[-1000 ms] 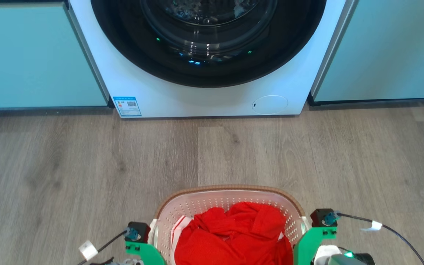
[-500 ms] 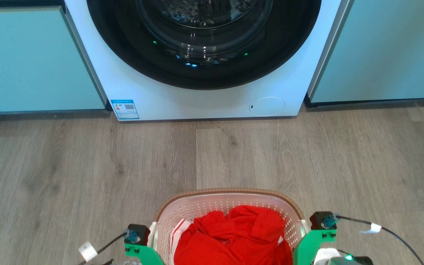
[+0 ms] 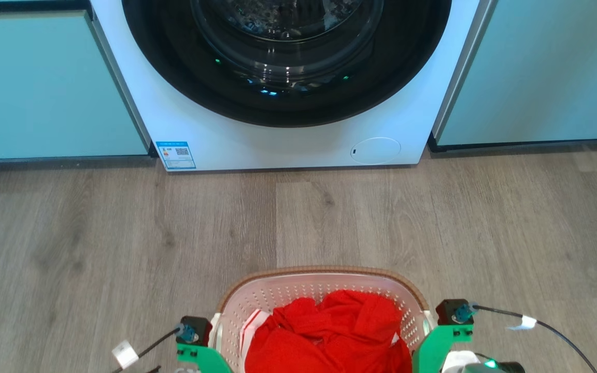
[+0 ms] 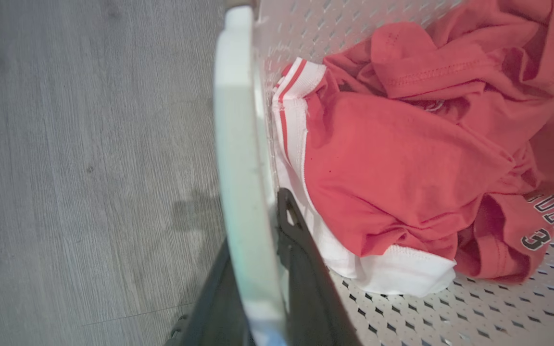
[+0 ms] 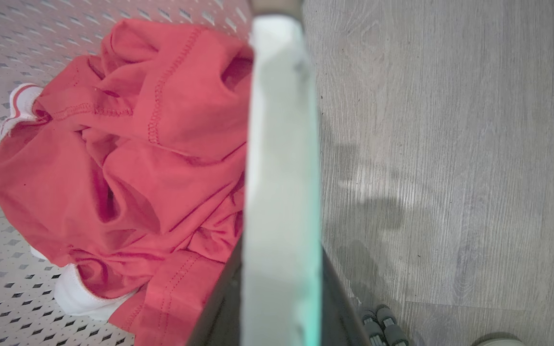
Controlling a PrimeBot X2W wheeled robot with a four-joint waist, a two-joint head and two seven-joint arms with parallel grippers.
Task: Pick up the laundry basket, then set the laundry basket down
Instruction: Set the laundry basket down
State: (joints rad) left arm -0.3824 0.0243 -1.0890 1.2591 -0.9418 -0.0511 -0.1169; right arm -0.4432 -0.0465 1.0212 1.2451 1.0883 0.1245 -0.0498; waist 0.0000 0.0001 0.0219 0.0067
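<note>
While both my arms are reaching down at the lower edge of the head view, I am flanking the laundry basket (image 3: 324, 277) and gripping it by its two white side handles

Left gripper (image 4: 258, 269): wrist is pointing down at a slant along the basket's left wall. The two dark fingers (image 4: 301, 269) are straddling the left handle (image 4: 238, 144), one inside the perforated wall and one on the floor side. Jaws are clenching the handle, and the plastic edge is running up between them

Right gripper (image 5: 282, 293): mirrored pose, wrist pointing down. Its fingers (image 5: 337, 307) are pressing on either side of the right handle (image 5: 282, 144), so these jaws are clamping too

From the head, only my green wrist brackets are showing, left (image 3: 200, 355) and right (image 3: 441, 336), each hugging a side of the brown rim

The basket is sitting centred between my arms, over the grey wood floor (image 3: 122, 233), facing the washing machine (image 3: 288, 145) and well apart from it. I cannot tell whether its base is touching the floor

A crumpled red garment (image 3: 329, 336) with white striped trim is lying inside, bunching against the left wall

Teal cabinets are standing either side of the machine, left (image 3: 44, 83) and right (image 3: 547, 72)
</note>
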